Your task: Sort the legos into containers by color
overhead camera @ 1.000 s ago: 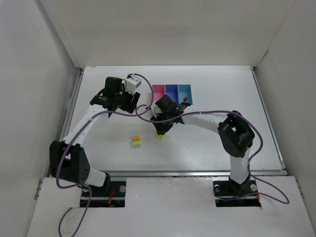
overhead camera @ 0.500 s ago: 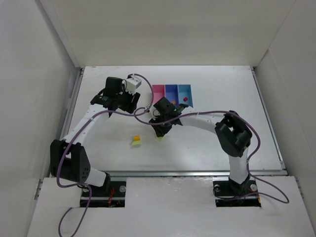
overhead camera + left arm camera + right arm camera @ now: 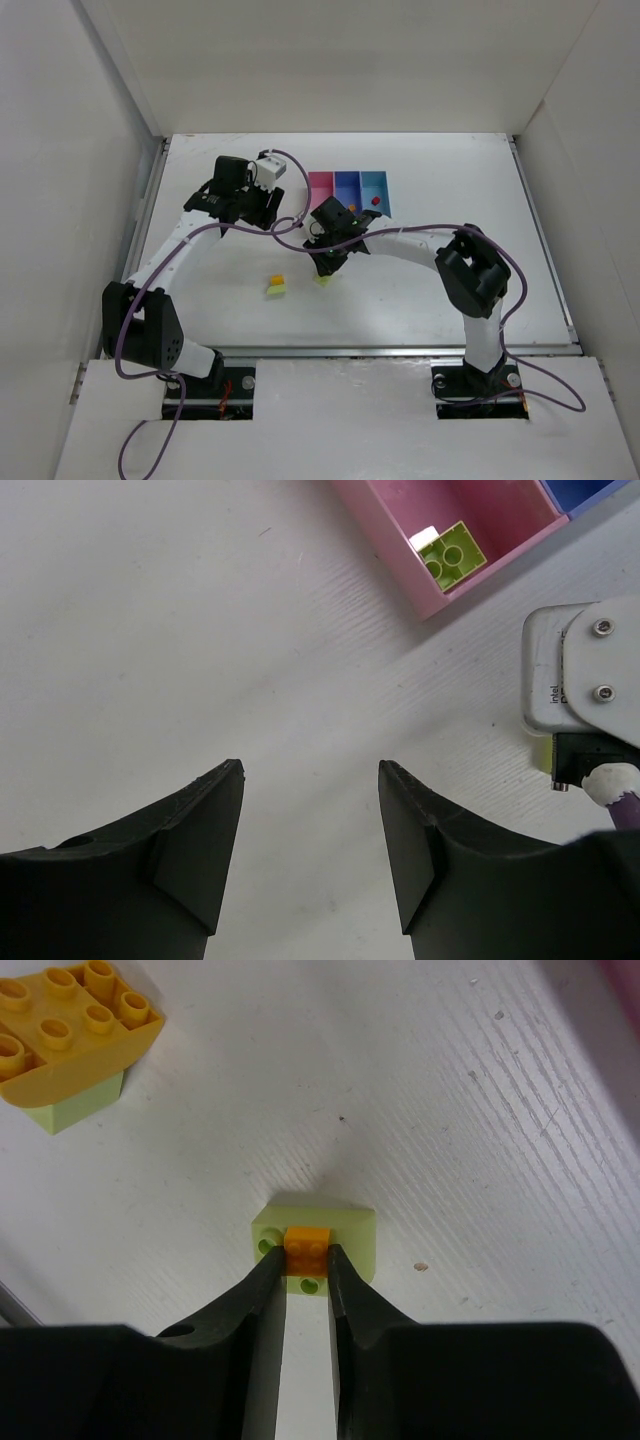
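Observation:
In the right wrist view my right gripper [image 3: 306, 1262] is shut on a small orange brick [image 3: 307, 1247] that sits on top of a lime green brick [image 3: 352, 1228] on the table. In the top view the right gripper [image 3: 325, 266] is right over this lime brick [image 3: 324, 279]. A yellow brick on a lime piece [image 3: 70, 1035] lies to the left [image 3: 277, 288]. My left gripper [image 3: 310, 780] is open and empty over bare table, near the pink bin [image 3: 398, 552], which holds a lime brick [image 3: 452, 556]. The pink [image 3: 320, 186], purple-blue [image 3: 347, 184] and light blue [image 3: 376, 183] bins stand in a row.
A red brick [image 3: 375, 200] lies in the light blue bin. White walls enclose the table on the left, back and right. The right wrist's camera housing [image 3: 585, 670] shows close to the left gripper's right side.
The right arm has shifted slightly left and down onto the lime and orange bricks. The left arm has not moved.

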